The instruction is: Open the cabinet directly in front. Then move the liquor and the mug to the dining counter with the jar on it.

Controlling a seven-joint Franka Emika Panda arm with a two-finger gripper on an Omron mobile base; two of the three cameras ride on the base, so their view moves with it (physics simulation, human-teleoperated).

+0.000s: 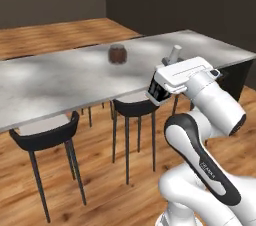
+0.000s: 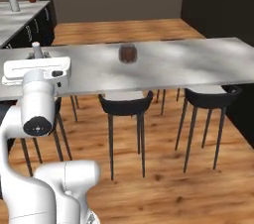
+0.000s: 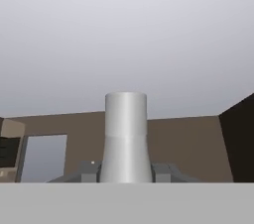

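Over the near edge of the dining counter [image 1: 60, 87], the gripper [image 3: 125, 172] grasps the liquor [image 3: 125, 136] by its body, well apart from the jar [image 1: 117, 54]; releasing it tilted or too near the edge risks toppling it.

The dining counter [image 1: 60, 82] presented a matt, veined grey-white stone top, smooth throughout. The jar [image 1: 118, 54] appeared as clear glass over dark reddish-brown contents, while the liquor [image 3: 125, 136] showed a smooth pale grey neck with a dull satin finish. The floor [image 2: 163, 188] was warm, lightly glossy wood planking, and the chairs [image 2: 125, 105] were matt black.
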